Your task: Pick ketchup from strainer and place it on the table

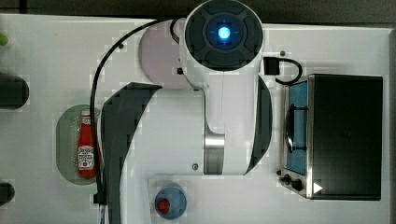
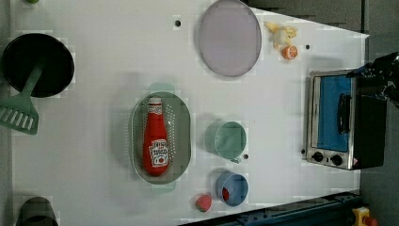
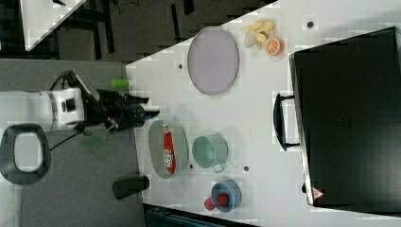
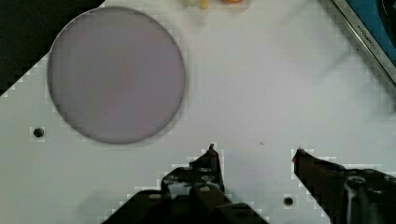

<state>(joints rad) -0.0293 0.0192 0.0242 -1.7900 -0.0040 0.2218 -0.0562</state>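
Plenty of bare table (image 2: 94, 117) on the left view's left of the strainer (image 2: 181, 136). On the left view's right it's tighter: 2 cups, green (image 2: 229, 140) and blue (image 2: 233, 188), then the toaster oven (image 2: 343, 122). Lilac plate (image 2: 229, 37) sits well apart.

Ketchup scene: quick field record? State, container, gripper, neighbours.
ketchup: lying flat in strainer, cap toward the left view's top
gripper: open, empty, over bare table, apart from the ketchup
plate: lilac, nothing on it
green cup: to the left view's right of strainer
task: pick not started
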